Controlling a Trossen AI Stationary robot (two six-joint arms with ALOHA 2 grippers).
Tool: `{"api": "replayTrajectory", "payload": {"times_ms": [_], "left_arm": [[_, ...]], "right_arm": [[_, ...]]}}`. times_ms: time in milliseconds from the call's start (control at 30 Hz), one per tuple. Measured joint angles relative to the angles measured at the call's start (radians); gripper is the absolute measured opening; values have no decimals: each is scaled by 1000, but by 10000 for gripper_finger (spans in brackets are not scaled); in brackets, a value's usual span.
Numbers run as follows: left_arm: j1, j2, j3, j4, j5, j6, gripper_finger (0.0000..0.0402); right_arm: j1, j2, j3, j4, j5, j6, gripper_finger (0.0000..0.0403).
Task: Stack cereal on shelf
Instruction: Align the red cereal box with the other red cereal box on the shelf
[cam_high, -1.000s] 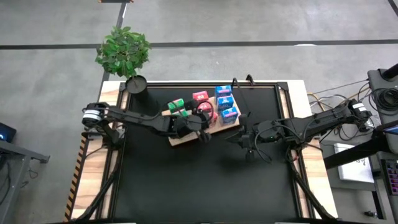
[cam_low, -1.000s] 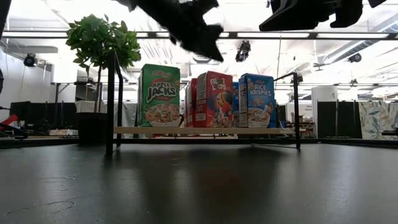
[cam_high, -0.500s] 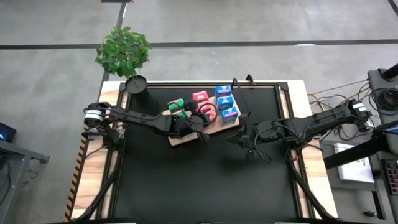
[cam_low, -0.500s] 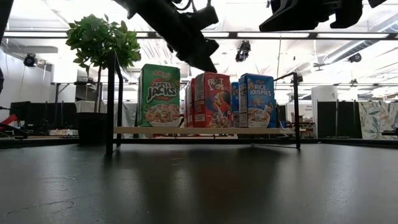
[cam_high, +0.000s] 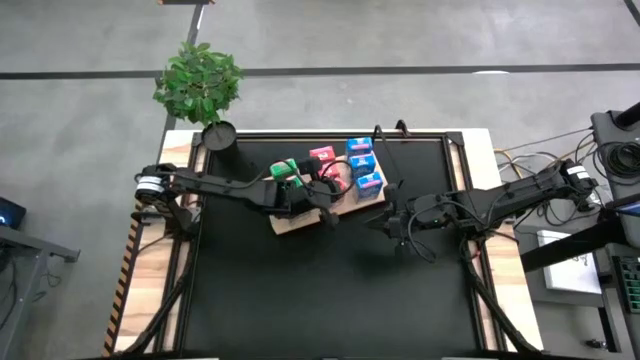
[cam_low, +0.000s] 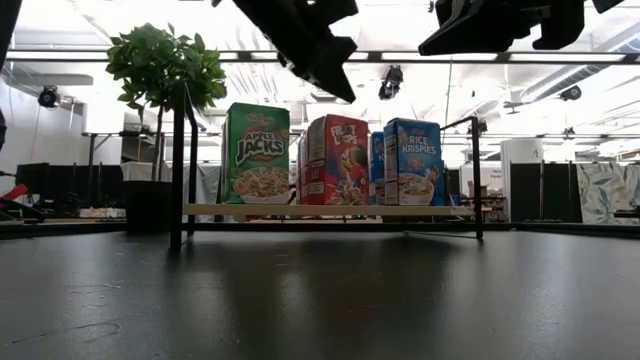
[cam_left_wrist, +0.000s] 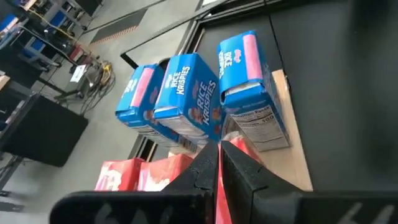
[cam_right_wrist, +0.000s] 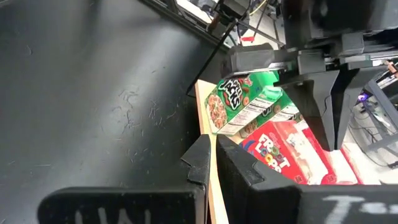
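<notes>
The light-wood shelf board (cam_high: 293, 223) stands raised above the black mat. Cereal boxes stand upright on it: green ones (cam_high: 285, 169) at the left, pink-red ones (cam_high: 322, 155) in the middle, three blue ones (cam_left_wrist: 186, 93) in a row at the right. In the low view a green box (cam_low: 256, 155), a pink-red box (cam_low: 340, 160) and a blue box (cam_low: 412, 160) face me. My left gripper (cam_left_wrist: 219, 163) is shut and hovers just above the front pink-red box, apart from it (cam_low: 340, 92). My right gripper (cam_right_wrist: 214, 163) is shut and hovers over the mat to the right of the board (cam_high: 390, 222).
A potted plant (cam_high: 200, 85) stands at the table's far left corner. A thin black frame with upright posts (cam_low: 180, 170) holds up the shelf board. Bare mat (cam_high: 330, 290) stretches between the board and the near edge. Cables lie beyond the right edge.
My left gripper dipped toward the top of the front pink-red box, then rose again and drew slightly left. That box has turned a little and shifted left on the board; its side face now shows in the low view. The right arm kept still.
</notes>
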Motion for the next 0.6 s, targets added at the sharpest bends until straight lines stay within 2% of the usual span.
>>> {"api": "replayTrajectory", "payload": {"times_ms": [300,600], "left_arm": [[7,2,-63,21,-8,4,1],[8,2,-63,9,48,122,1]], "right_arm": [[0,0,0,0,0,4,18],[0,0,0,0,0,2,18]]}}
